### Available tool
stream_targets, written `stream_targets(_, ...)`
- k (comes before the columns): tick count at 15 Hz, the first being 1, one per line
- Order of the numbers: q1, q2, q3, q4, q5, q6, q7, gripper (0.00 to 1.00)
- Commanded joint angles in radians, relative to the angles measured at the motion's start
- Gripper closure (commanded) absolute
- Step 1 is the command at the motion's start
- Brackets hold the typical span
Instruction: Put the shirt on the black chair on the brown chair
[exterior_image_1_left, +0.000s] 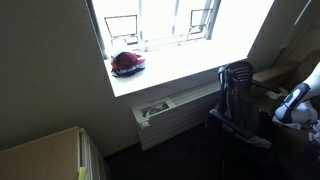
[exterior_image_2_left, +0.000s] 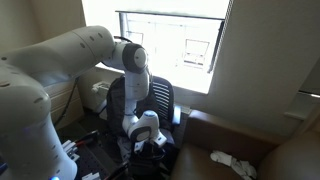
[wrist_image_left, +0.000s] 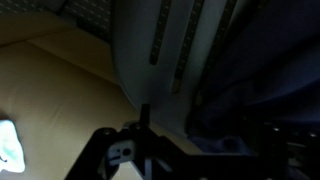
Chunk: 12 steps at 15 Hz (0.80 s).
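Note:
The black chair (exterior_image_1_left: 236, 92) stands by the window and shows behind my arm in an exterior view (exterior_image_2_left: 162, 100). In the wrist view its grey slotted back (wrist_image_left: 165, 40) fills the top. Dark blue fabric, the shirt (wrist_image_left: 245, 95), lies on the seat right in front of my fingers. My gripper (exterior_image_2_left: 150, 146) is low over the seat; in the wrist view (wrist_image_left: 190, 150) its dark fingers stand wide apart and look open, with the fabric between them. The brown chair (exterior_image_2_left: 245, 140) is beside it, also tan in the wrist view (wrist_image_left: 60, 90).
A white cloth (exterior_image_2_left: 232, 160) lies on the brown surface, also at the wrist view's left edge (wrist_image_left: 8, 142). A white radiator (exterior_image_1_left: 175, 108) runs under the windowsill, which holds a red object (exterior_image_1_left: 127, 64). A tan cabinet (exterior_image_1_left: 45, 155) stands near the camera.

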Motion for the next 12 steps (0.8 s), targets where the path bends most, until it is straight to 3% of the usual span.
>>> stream_targets(1, 0.02, 0.01, -0.004, 0.005, 0.032, -0.006, -0.042, 0.47)
stream_targets(8, 0.074, 0.01, -0.031, 0.013, 0.044, -0.016, -0.037, 0.97)
stream_targets(12, 0.276, 0.005, -0.204, 0.007, 0.105, -0.189, 0.019, 1.0)
